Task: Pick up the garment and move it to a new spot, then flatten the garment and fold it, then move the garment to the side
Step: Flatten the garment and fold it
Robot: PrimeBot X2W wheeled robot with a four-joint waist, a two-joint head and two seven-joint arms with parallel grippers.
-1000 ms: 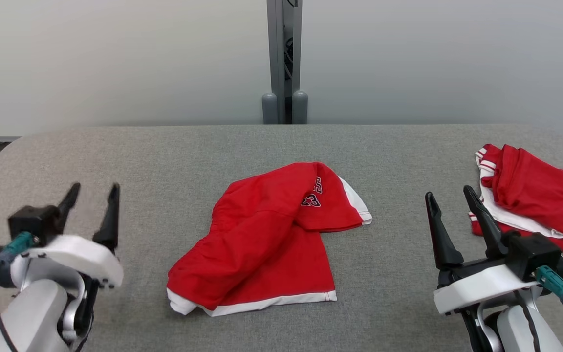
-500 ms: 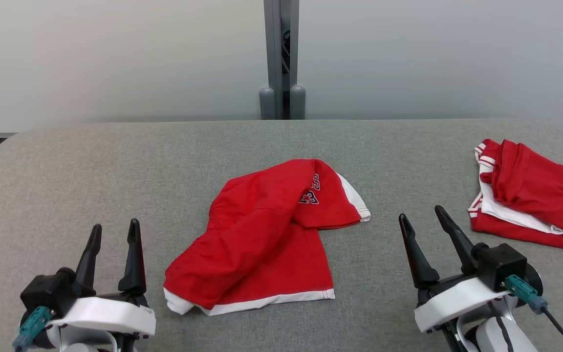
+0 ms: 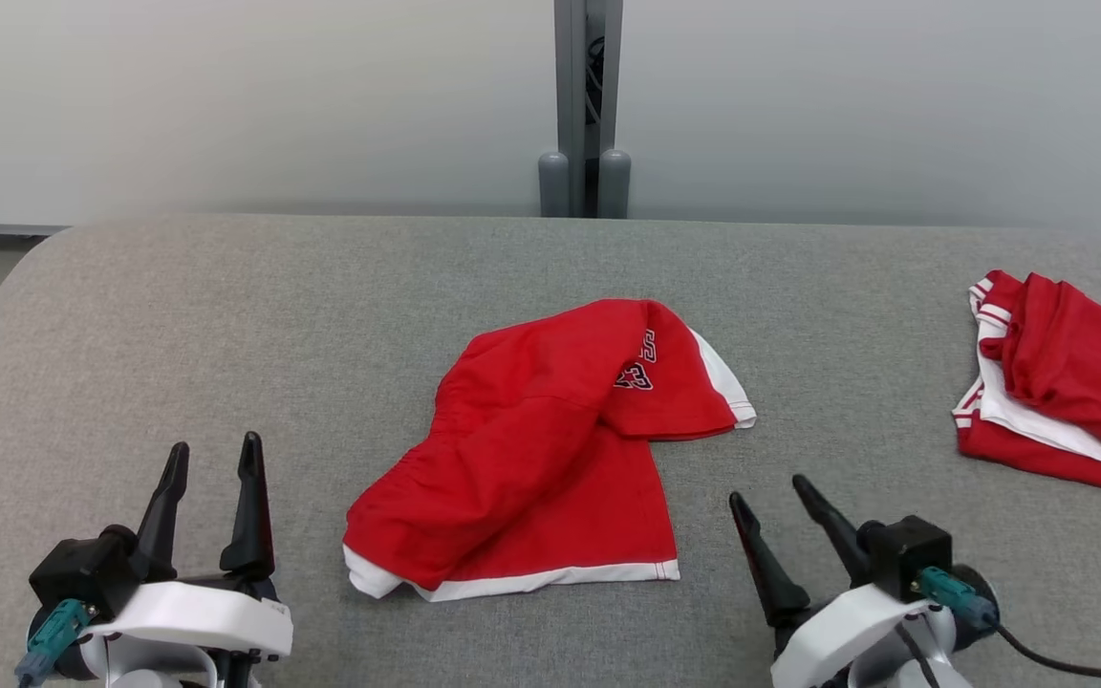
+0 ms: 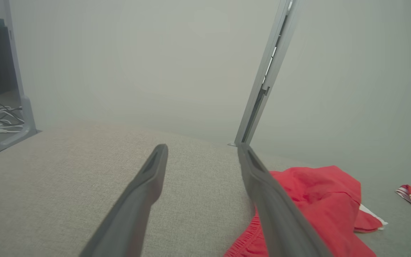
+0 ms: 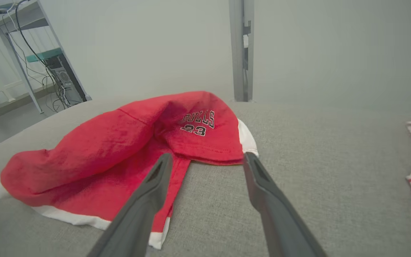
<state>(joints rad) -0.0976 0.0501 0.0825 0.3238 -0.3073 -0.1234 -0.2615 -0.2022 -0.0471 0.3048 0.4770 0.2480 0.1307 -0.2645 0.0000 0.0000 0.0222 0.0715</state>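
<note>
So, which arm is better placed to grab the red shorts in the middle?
Probably right. The right claw, open, points straight at the shorts, their hem just ahead. The left claw, also open, aims past them.

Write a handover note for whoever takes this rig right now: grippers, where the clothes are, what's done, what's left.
Left gripper: open, empty, at the near left of the table, left of the red shorts.
Right gripper: open, empty, right of the shorts.
Shorts: mid-table, rumpled, one leg flopped over.
Another red garment lies at the table's right edge.
Done: nothing clearly. Left: pick up, move, flatten, fold, set aside.
</note>
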